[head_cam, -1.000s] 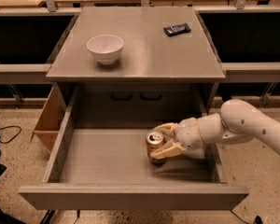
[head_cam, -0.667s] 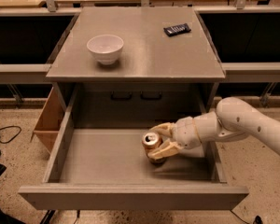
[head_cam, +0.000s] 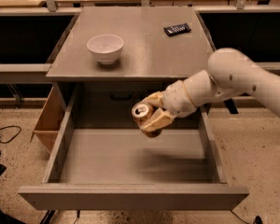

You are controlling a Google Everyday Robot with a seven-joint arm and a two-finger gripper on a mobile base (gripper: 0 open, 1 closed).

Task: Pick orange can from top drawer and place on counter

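Observation:
My gripper (head_cam: 150,112) is shut on the orange can (head_cam: 144,116) and holds it tilted in the air above the open top drawer (head_cam: 130,160), with the can's silver top facing left. The can sits between my pale fingers (head_cam: 157,121), just below the front edge of the counter (head_cam: 144,45). The white arm comes in from the right. The drawer's floor is bare under the can.
A white bowl (head_cam: 105,48) stands on the counter's left front. A small dark flat object (head_cam: 177,29) lies at its back right. A light brown wooden box (head_cam: 49,120) sits on the floor left of the cabinet. Tan tabletops run along the back.
My gripper has lifted the orange can off the drawer floor and carried it up and to the left, close to the counter's edge.

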